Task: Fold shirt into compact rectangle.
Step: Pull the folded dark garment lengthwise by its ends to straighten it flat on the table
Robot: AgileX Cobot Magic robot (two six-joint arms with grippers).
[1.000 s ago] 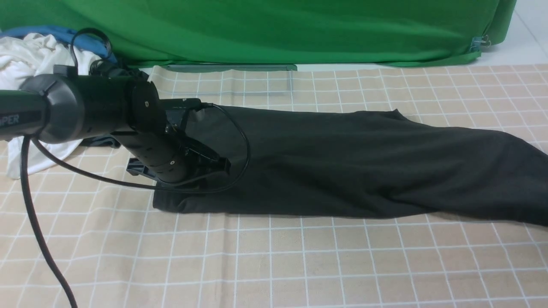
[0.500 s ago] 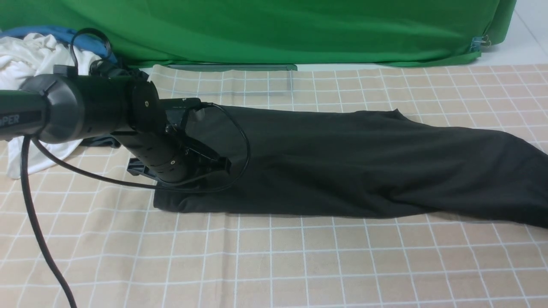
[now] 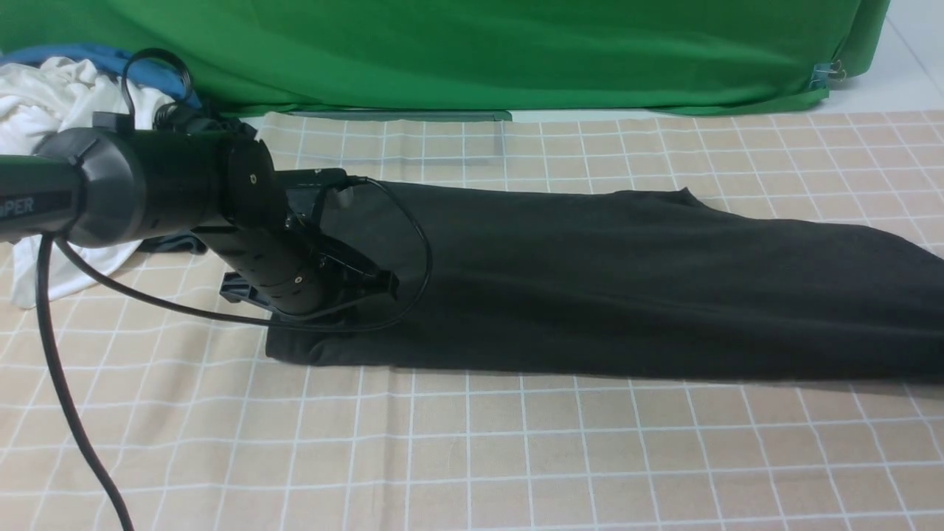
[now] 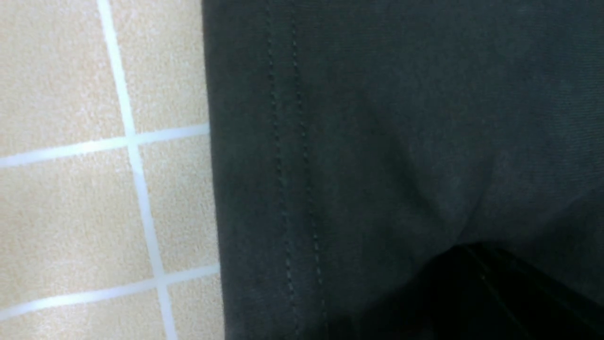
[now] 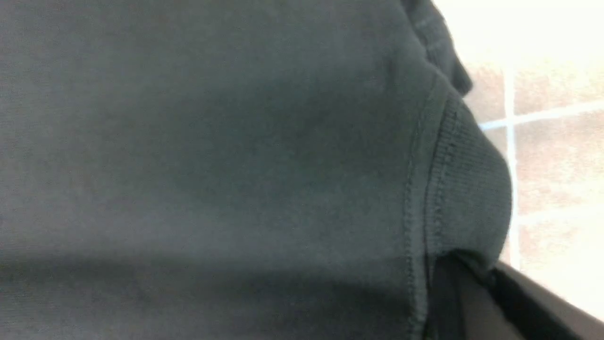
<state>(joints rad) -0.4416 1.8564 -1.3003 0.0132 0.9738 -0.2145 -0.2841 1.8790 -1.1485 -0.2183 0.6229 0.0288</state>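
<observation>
Shirt (image 3: 627, 280) lies folded into a long band across the bench (image 3: 472, 457), toward its right edge. Left pincer (image 3: 372, 284) pinches the hem (image 4: 283, 189), right pincer (image 5: 472, 288) apparently the collar (image 5: 462, 189); crosswise folds remain.

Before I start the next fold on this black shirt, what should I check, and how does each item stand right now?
1. Left gripper shut on the shirt at its hem: ok.
2. Right gripper shut at the collar: ok, seen only in its wrist view.
3. Shirt lying as one long flat strip on the tablecloth: ok.
4. Cable of the left arm clear of the shirt: not ok, it loops over the fabric and might snag.
5. Shirt's right end lying square: cannot tell, it runs out of the front view.
</observation>
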